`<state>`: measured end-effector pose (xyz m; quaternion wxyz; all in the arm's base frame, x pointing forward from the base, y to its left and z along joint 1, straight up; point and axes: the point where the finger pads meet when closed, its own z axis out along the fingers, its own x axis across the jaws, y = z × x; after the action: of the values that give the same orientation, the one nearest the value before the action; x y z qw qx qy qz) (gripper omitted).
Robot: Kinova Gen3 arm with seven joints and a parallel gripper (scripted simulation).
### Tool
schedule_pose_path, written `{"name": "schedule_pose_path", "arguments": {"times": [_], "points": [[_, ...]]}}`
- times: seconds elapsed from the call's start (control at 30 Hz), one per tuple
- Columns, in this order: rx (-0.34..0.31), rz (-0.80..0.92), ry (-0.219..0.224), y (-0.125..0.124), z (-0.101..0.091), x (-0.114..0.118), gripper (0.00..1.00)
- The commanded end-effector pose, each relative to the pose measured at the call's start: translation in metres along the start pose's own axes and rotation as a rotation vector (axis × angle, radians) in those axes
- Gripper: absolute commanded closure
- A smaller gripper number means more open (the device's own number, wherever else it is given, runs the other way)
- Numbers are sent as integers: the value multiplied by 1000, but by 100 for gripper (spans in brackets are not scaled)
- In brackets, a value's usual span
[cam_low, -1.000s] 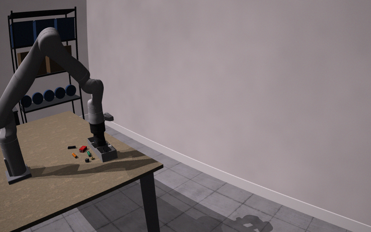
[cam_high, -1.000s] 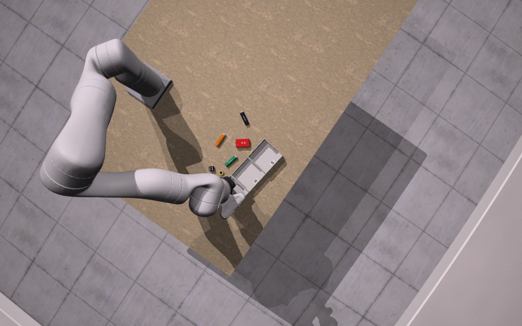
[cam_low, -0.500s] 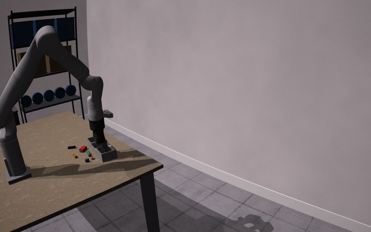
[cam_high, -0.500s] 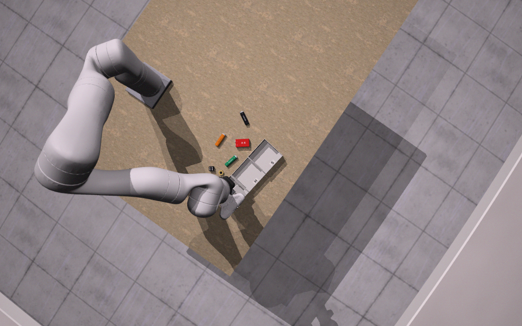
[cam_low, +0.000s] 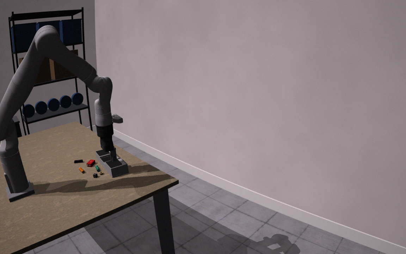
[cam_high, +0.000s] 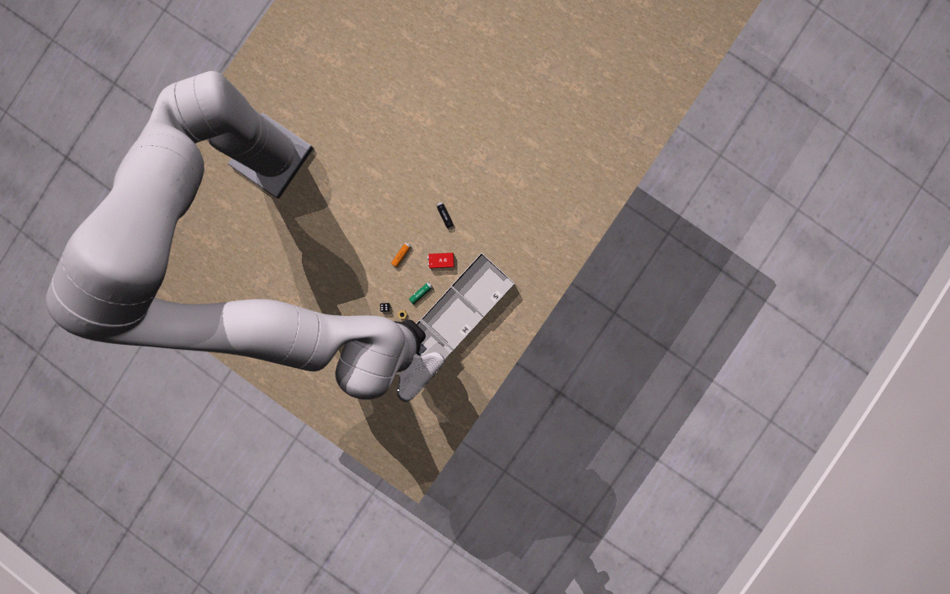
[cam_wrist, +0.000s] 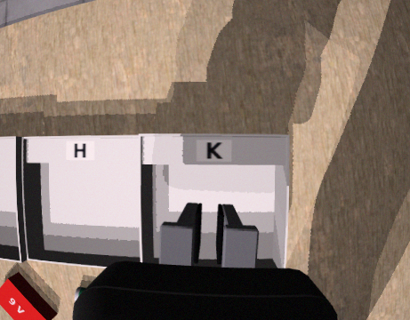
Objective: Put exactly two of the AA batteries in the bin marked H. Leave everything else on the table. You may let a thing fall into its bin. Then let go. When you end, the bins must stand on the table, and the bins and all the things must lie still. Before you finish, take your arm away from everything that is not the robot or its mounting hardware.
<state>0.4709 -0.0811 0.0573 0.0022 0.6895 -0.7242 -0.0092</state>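
while gripper (cam_wrist: pixel 210 237) hangs above bin k (cam_wrist: pixel 276 145), jaws nrly shut, empty, walls below both sides.

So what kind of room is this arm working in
Probably a workshop or storeroom: a wooden table on a grey tiled floor, a black metal shelf rack holding blue boxes and rolls behind it, and a bare wall.

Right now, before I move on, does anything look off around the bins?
Yes. The end effector sits above bin K, not bin H, fingers nearly together with nothing between them. Bin H looks bare; the orange battery, green battery and black battery lie outside.
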Motion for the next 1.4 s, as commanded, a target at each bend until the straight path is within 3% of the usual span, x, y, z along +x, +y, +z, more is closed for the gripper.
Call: {"name": "schedule_pose_path", "arguments": {"times": [0.0,0.37,0.87,1.07,1.37], "points": [[16,5,6,-4,-16,3,69],[16,5,6,-4,-18,-7,69],[16,5,6,-1,-18,-80,69],[16,5,6,-1,-18,-80,69],[16,5,6,-1,6,-80,69]]}}
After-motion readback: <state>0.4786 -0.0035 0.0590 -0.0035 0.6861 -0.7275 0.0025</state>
